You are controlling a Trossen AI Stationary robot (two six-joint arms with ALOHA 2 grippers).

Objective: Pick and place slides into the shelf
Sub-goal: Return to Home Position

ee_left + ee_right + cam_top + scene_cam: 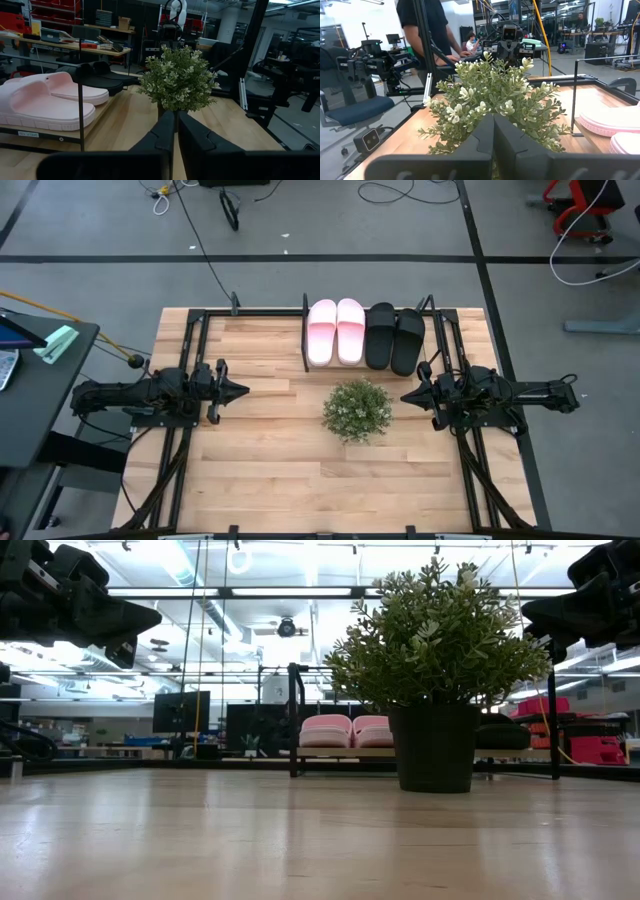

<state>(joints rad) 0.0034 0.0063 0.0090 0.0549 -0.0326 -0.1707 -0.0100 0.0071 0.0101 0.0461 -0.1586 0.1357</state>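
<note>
Okay, nothing gripped on either side. Left two-finger gripper (244, 391) hovering above the pale wooden slat table (260, 470), dark fingers (162, 136) pressed together, tip aimed across at the small green bushy plant in a black pot (357, 409). Right two-finger gripper (404, 397) opposite, fingers (514, 141) likewise together, plant just ahead of its tip. All four wide-strap slides side by side on the low black metal-bar shelf (305, 338): two pale pink slides (322, 335), then two black slides (380, 336). Shelf off to the side of both tips, toward the table's far edge. Black pair close beside the right gripper yet apart. Pink pair on the side toward the left gripper, well apart from it. Person in a dark top (427, 25) standing beyond the left arm in the right wrist view.
</note>
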